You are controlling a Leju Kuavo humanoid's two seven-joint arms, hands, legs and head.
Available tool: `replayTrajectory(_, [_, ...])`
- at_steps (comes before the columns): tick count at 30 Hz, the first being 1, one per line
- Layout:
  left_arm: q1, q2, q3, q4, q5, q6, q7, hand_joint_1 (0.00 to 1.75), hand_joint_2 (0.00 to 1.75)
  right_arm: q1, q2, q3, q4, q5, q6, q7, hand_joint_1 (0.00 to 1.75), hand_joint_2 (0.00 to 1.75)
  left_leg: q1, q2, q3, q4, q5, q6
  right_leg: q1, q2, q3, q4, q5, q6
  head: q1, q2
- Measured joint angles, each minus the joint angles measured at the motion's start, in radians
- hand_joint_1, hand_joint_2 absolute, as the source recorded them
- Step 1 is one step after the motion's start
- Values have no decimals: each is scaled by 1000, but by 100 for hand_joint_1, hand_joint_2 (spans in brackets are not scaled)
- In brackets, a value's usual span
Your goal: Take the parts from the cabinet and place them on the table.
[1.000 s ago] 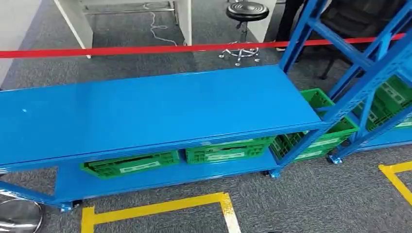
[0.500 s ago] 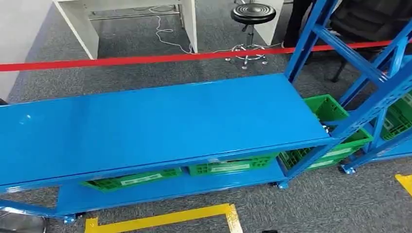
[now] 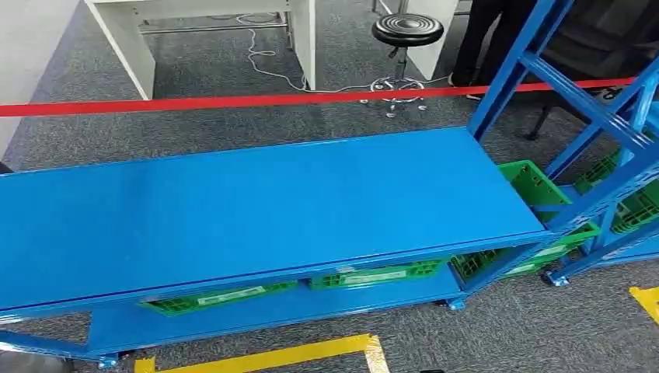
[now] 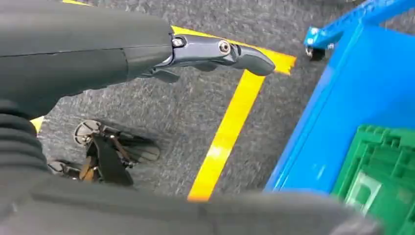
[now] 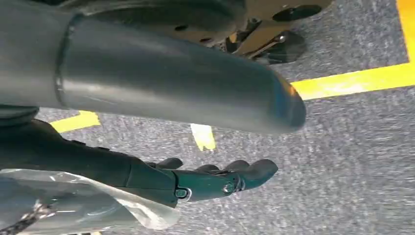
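Head view: wide flat blue metal shelf top (image 3: 256, 210) in front of me, bare surface. Lower blue shelf (image 3: 256, 311) under it carries green slotted plastic crates (image 3: 365, 275) with white labels, side by side; another green crate (image 3: 536, 190) sits at the right end, partly behind the tall blue steel rack frame (image 3: 591, 116). More green crates (image 3: 637, 206) in the rack to the far right.

Left hand (image 4: 215, 51): hanging over grey carpet, fingers straight and close together, nothing in it. Left wrist view also shows a corner of the blue shelf (image 4: 352, 107) with a green crate (image 4: 381, 176) on it, just beside a yellow floor tape line (image 4: 230, 132).

Right hand (image 5: 215, 178): thumb (image 5: 186, 83) and fingers stretched out over the carpet, a gap between them. Clear plastic bag (image 5: 73, 205) with something dark inside lies against the back of the hand near the wrist; can't tell what the part is.

Surroundings: red barrier tape (image 3: 233, 101) stretched across behind the shelf, black round stool on a chrome base (image 3: 404, 35), white desk legs (image 3: 303, 39), a person's dark legs (image 3: 486, 39) beyond the tape. Yellow tape on the floor (image 3: 264, 359) on my side of the shelf.
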Motion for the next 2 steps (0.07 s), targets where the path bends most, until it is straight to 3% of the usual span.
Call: replayTrajectory(2, [-2,-2,-1,0,0,5,12,0,175,0,0,0,0,0,4,-3,0,0,-1,0,0,1,-2,3,-1,0,2,-4,2,6,0,0])
